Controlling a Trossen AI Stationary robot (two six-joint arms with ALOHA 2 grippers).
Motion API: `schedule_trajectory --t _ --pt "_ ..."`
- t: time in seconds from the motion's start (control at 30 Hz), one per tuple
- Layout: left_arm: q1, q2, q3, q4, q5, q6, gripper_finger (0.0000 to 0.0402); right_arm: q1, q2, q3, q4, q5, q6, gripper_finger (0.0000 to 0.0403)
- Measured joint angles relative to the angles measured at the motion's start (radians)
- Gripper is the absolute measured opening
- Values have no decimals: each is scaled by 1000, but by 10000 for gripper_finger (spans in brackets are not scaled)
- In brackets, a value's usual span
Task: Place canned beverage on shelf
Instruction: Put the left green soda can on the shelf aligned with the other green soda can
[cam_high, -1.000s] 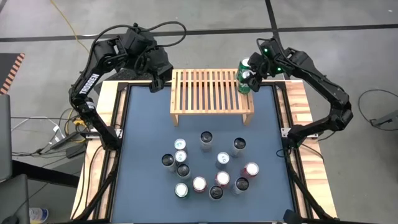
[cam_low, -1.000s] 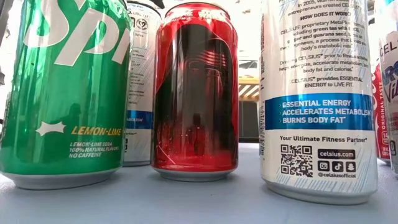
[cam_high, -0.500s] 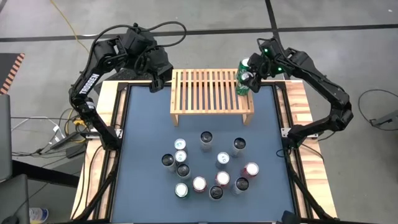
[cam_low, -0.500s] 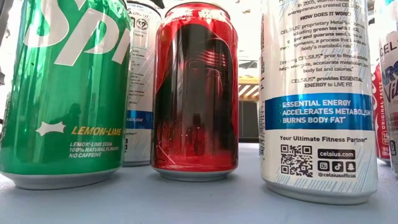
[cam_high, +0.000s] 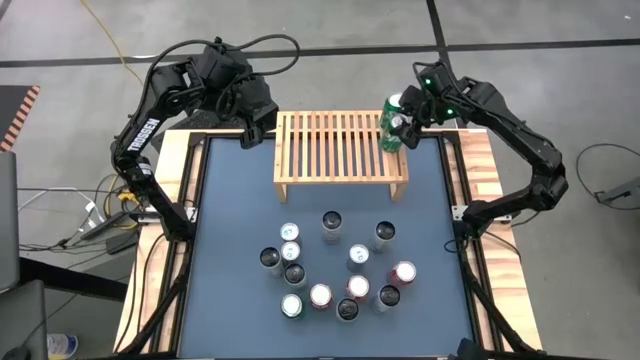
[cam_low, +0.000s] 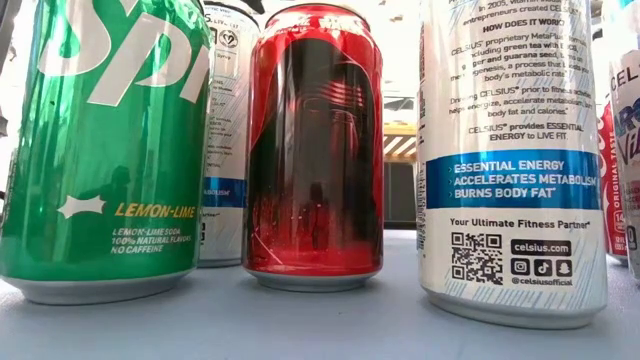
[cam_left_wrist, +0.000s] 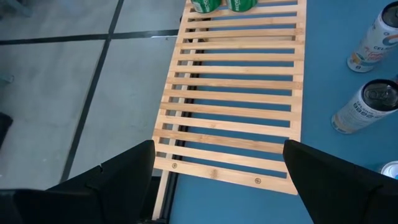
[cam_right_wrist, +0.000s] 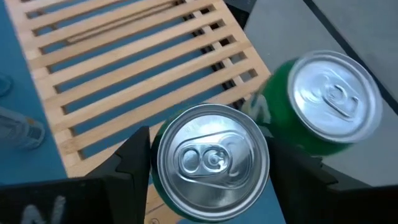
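Green cans: we see our right hand (cam_right_wrist: 208, 165) straddling one green can (cam_right_wrist: 211, 158) with fingers slackened, standing it on the shelf (cam_high: 340, 150) corner beside another green can (cam_right_wrist: 326, 102); our left hand (cam_left_wrist: 217, 171) waits open.

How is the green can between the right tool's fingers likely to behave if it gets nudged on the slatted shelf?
The green can stands upright and tall for its base, so it probably tips easily. Its smooth round wall likely slips, and would roll if toppled. The gaps in the shelf may rock its rim.
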Motion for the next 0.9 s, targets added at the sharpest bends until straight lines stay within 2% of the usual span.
schedule_trajectory --t 0.3,0.43,0.9 --pt "0 0 0 0 0 -14 343 31 0 0 3 26 -8 211" --pt "0 0 0 0 0 -15 343 31 0 0 1 25 -9 207" --pt "0 0 0 0 0 -16 343 32 2 14 -23 17 -6 291"
